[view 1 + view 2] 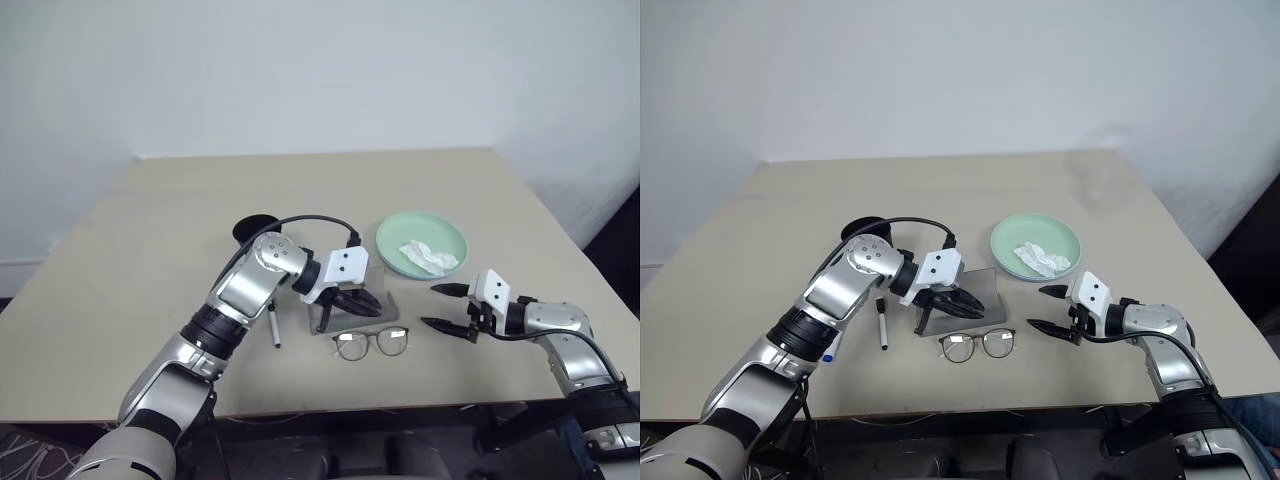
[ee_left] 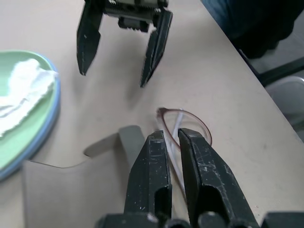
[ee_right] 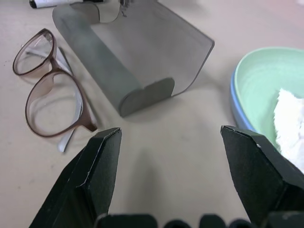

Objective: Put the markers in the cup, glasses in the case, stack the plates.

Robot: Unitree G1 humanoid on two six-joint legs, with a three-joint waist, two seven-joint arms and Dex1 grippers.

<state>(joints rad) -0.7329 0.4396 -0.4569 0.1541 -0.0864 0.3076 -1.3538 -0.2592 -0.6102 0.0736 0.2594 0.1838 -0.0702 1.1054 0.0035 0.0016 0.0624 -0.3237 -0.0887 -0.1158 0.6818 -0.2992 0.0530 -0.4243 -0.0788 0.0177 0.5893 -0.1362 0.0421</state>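
Glasses (image 1: 371, 343) lie near the table (image 1: 120, 280) front edge, beside the case (image 3: 137, 57).

soft, even overhead light, faint shadows, slight blur in close wrist views

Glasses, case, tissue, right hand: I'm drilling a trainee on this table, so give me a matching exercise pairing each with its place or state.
Things:
1. glasses
2. case
3. tissue
4. right hand

Places or states:
A. lying on the green plate
B. fingers wide open
C. on the table, nearest the front edge
D. under the left hand

Pairs: 1-C, 2-D, 3-A, 4-B
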